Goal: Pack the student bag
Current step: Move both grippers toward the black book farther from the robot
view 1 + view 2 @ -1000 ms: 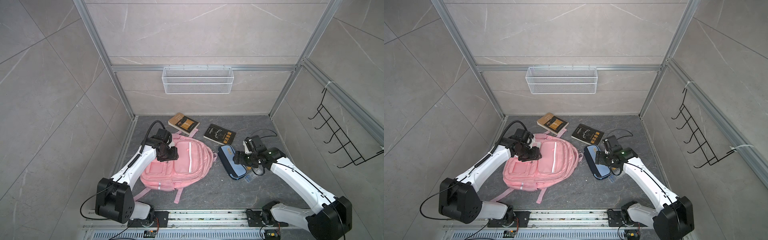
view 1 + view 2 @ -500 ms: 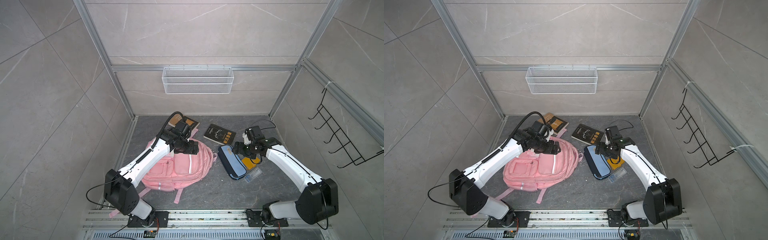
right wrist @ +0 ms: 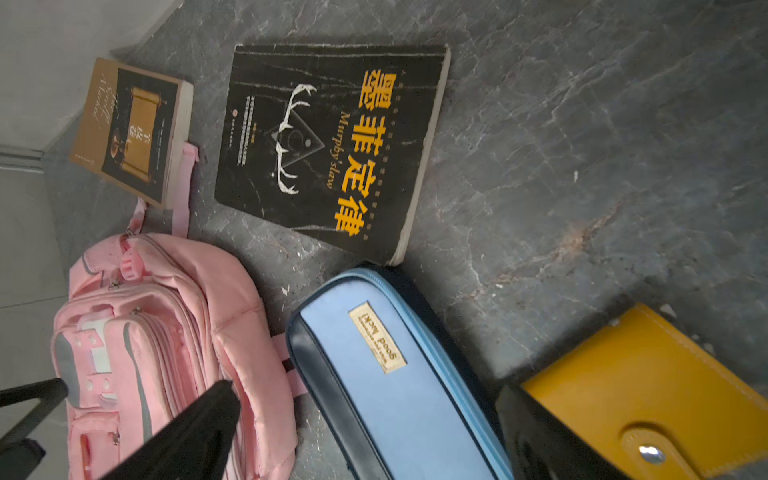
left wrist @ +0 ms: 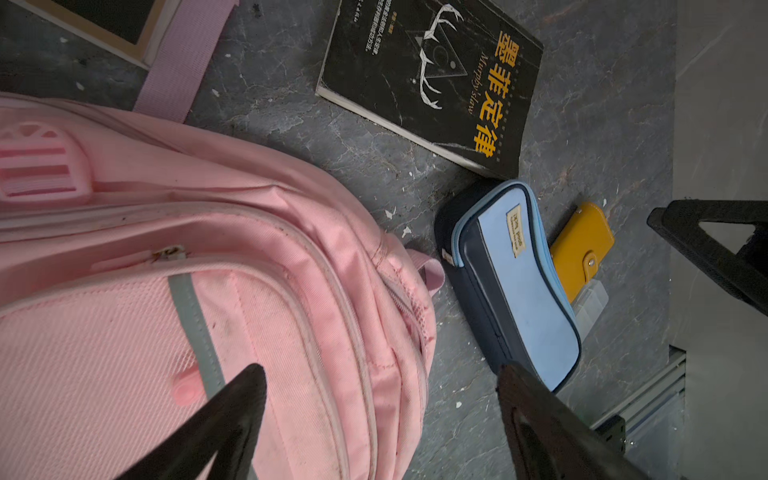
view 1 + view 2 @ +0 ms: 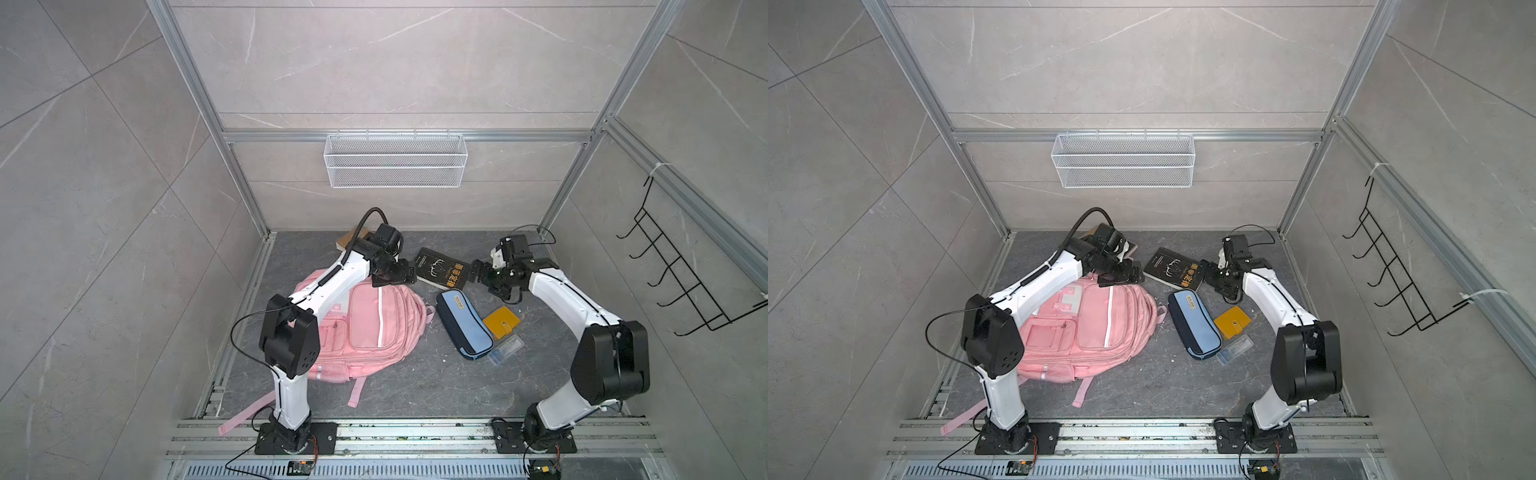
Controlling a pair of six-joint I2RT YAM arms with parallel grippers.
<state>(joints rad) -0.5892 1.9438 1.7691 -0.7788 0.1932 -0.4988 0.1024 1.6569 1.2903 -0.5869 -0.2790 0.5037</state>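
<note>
Top views: we are seeing the left gripper (image 5: 394, 275) hanging wide open above the top end of the student bag (image 5: 374, 328); the right gripper (image 5: 478, 271), spread and empty, is sitting well apart.
Left wrist: we are looking down on the dark marbled surface (image 4: 374, 166) beside the bag, a pale wall (image 4: 715, 124) bordering it.
Right wrist: we are noticing pink fabric, grey strips, zipped pockets.

In both top views the brown book (image 5: 343, 244) was largely hidden behind the left arm (image 5: 332, 282). In the left wrist view the student bag (image 4: 124, 311) was cut off by the frame's edge, and the yellow wallet (image 4: 582, 245) was partly covered by the pencil case (image 4: 523, 299). The clear plastic case's (image 5: 506, 351) contents were too small to be told.
</note>
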